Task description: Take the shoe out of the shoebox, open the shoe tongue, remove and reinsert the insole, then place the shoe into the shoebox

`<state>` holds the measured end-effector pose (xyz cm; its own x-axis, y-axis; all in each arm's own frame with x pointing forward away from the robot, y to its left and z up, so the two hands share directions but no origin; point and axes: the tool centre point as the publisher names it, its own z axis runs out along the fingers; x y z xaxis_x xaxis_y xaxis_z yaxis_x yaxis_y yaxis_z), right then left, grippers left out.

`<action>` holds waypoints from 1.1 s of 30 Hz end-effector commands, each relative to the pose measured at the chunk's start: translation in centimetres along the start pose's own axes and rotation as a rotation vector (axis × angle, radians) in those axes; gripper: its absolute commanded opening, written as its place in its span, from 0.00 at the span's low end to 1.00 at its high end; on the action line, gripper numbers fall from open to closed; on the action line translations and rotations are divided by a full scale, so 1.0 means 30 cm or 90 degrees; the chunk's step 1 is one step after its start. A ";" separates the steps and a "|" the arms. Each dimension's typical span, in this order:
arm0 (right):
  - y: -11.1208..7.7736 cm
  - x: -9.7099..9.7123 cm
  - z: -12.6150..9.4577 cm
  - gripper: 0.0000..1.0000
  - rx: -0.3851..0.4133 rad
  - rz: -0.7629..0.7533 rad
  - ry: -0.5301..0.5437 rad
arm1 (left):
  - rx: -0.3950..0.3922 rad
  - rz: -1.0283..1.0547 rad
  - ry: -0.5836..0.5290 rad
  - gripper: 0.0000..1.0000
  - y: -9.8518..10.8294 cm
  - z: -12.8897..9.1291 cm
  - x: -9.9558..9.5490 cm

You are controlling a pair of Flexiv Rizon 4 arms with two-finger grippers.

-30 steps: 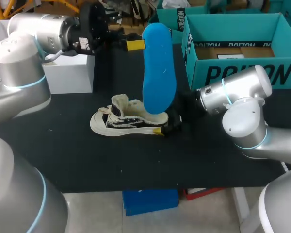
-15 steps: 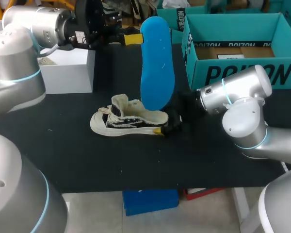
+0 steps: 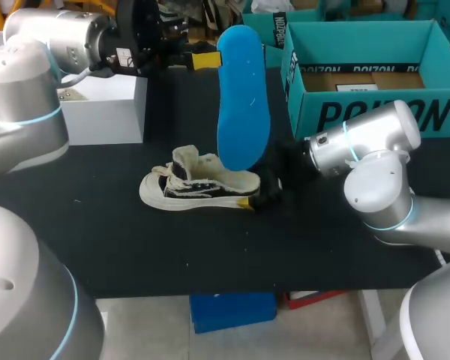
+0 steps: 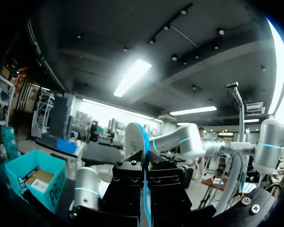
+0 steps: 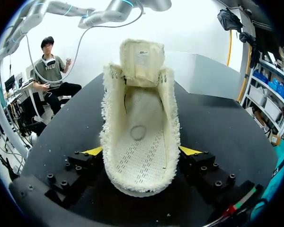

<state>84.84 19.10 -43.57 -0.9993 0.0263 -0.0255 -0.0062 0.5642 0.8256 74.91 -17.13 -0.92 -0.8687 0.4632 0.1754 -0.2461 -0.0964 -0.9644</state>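
A black-and-cream shoe [image 3: 199, 184] lies on the dark table, toe to the left and tongue [image 5: 142, 56] folded forward. My right gripper [image 3: 259, 196] is at its heel. In the right wrist view the heel of the shoe [image 5: 139, 127] sits between both yellow tips, which touch its two sides, and the inside is bare. My left gripper [image 3: 204, 61] is high at the back, shut on the top end of a blue insole [image 3: 244, 105]. The insole hangs upright with its lower end well clear of the shoe. It shows edge-on [image 4: 144, 142] between the left gripper's [image 4: 145, 165] fingers.
The open teal shoebox [image 3: 360, 112] stands at the back right, also in the left wrist view [image 4: 33, 179]. A white box [image 3: 105, 112] sits at the back left under my left arm. Another teal box part [image 3: 262, 26] lies behind the insole.
My left arm has moved a little up, carrying the insole with it. The shoe and the right arm have stayed put.
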 end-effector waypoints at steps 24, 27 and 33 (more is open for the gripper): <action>0.061 -0.021 -0.258 1.00 0.417 -0.016 0.021 | 0.001 0.001 -0.001 0.00 0.004 0.002 0.000; 0.076 -0.028 -0.268 1.00 0.458 -0.018 0.017 | 0.001 0.001 -0.001 0.00 0.004 0.002 0.000; 0.101 -0.037 -0.276 1.00 0.520 -0.020 0.011 | 0.001 0.001 -0.001 0.00 0.004 0.002 0.000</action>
<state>85.61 13.57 -36.95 -0.9996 -0.0090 -0.0286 -0.0202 0.9078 0.4190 74.89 -17.15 -0.89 -0.8693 0.4623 0.1751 -0.2460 -0.0974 -0.9644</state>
